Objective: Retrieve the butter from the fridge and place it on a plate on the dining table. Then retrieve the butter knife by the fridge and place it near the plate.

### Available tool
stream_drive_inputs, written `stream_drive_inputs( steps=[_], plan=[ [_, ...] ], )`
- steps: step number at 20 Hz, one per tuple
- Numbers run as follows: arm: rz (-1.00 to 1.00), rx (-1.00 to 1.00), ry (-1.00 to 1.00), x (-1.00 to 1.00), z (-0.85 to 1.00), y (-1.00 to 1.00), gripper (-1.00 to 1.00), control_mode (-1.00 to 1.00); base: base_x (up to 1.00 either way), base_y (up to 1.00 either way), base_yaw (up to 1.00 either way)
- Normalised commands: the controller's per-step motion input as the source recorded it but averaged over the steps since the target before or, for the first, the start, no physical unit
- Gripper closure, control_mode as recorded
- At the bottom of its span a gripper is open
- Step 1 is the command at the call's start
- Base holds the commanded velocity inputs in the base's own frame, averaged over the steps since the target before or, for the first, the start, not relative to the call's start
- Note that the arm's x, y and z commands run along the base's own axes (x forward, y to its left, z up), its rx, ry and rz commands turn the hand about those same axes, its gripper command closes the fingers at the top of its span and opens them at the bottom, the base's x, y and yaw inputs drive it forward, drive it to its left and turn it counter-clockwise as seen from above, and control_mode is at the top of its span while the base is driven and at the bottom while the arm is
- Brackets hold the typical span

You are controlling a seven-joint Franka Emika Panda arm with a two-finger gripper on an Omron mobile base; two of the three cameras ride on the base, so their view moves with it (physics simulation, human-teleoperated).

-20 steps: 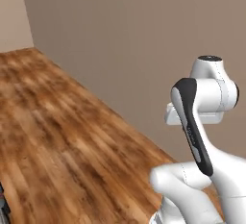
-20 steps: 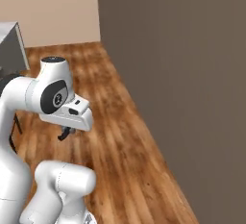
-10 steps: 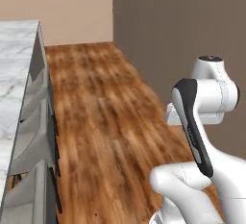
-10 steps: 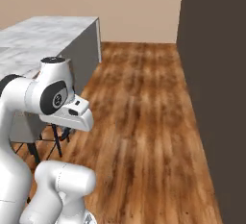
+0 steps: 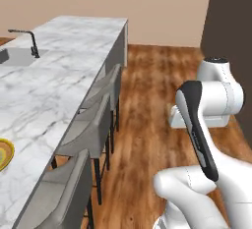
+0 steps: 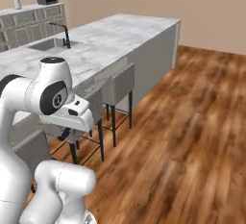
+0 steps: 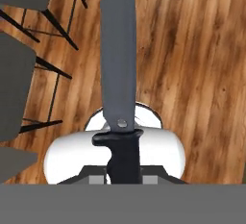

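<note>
The gripper (image 7: 124, 168) is clamped on the black handle of the butter knife (image 7: 118, 64), whose long grey blade runs straight out from the hand over the wooden floor (image 7: 192, 50). In the right base view the hand hangs low beside the arm, above the floor and just in front of the grey stools (image 6: 120, 86) lined up along the dining table (image 6: 110, 38). Near the table's close end sits the plate (image 5: 4, 154), cut off by the picture's edge. Farther along the marble top are a sink (image 5: 12, 56) and a dark tap (image 5: 30, 41).
</note>
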Motion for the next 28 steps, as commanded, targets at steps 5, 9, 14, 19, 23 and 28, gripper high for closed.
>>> stream_drive_inputs(
  steps=[5, 9, 14, 19, 23, 28],
  plan=[
    [0.00, 0.00, 0.00, 0.00, 0.00, 0.00, 1.00, 1.00, 0.50, -0.33, 0.65],
    [0.00, 0.00, 0.00, 0.00, 0.00, 0.00, 1.00, 1.00, 0.38, -0.38, 0.61],
    [0.00, 0.00, 0.00, 0.00, 0.00, 0.00, 1.00, 1.00, 0.38, -0.31, 0.58],
    [0.00, 0.00, 0.00, 0.00, 0.00, 0.00, 1.00, 1.00, 0.43, -0.23, 0.55],
    [0.00, 0.00, 0.00, 0.00, 0.00, 0.00, 1.00, 1.00, 0.46, -0.18, 0.54],
    [0.00, 0.00, 0.00, 0.00, 0.00, 0.00, 1.00, 1.00, 0.48, -0.23, 0.47]
  ],
)
